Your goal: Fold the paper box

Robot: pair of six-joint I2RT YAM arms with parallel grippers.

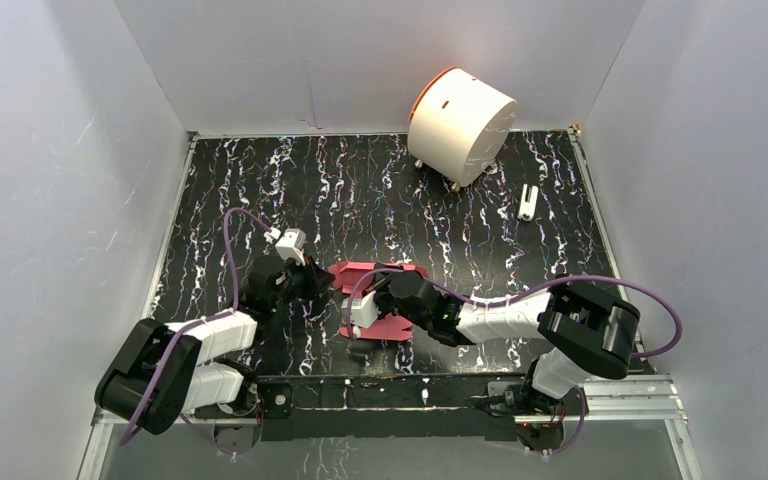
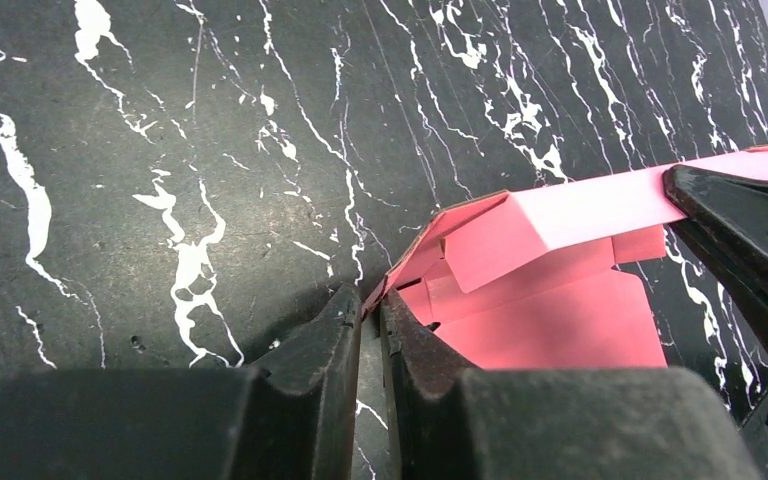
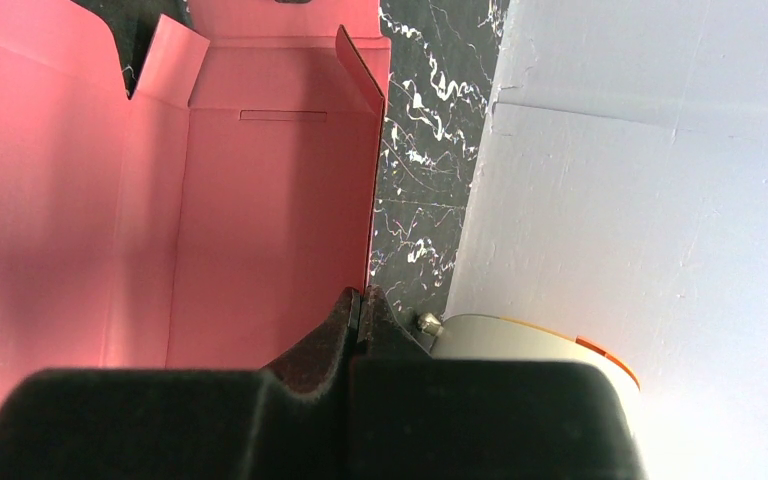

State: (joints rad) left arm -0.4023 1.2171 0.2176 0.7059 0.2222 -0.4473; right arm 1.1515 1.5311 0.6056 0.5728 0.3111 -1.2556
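To brace the paper box, the right gripper pinches 1 raised wall tight, while the left gripper, jaws a slit apart at its 9 o'clock corner, has no clear hold.

Black marbled table and its load.
Paper box lower centre; white cylinder upper right; small white piece right.

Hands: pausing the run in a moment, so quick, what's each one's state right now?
Left hand: still closing at a corner edge of the paper box.
Right hand: closed on the box's upright side wall.
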